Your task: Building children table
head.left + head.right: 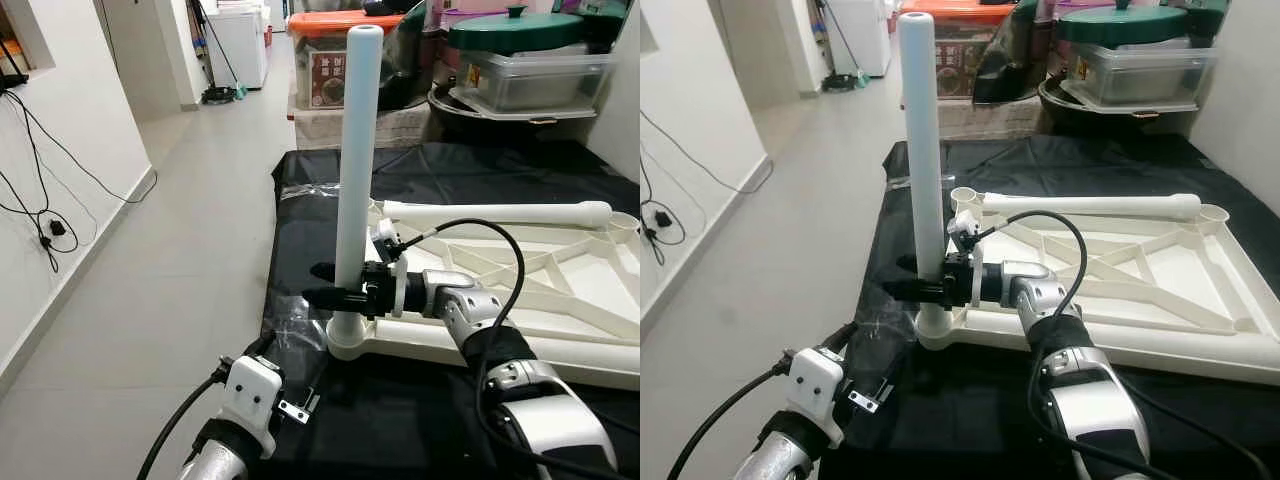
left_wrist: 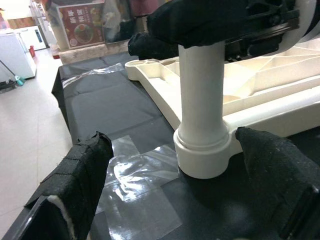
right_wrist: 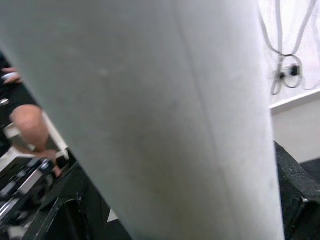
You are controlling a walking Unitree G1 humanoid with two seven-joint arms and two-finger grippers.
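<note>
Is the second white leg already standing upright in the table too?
No, the second leg lies flat across the upturned tabletop, while the right hand grips the one upright leg.

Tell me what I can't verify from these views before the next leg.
- Leg seating in the corner socket: interior hidden by the socket wall.
- Right gripper contact: right wrist view too close, blurred.
- Tabletop right corners: cut off in the left eye view.

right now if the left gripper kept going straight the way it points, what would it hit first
Most likely the socket at the corner of the tabletop, where the upright leg stands. The left gripper is open and aimed at it; depth is uncertain.
</note>
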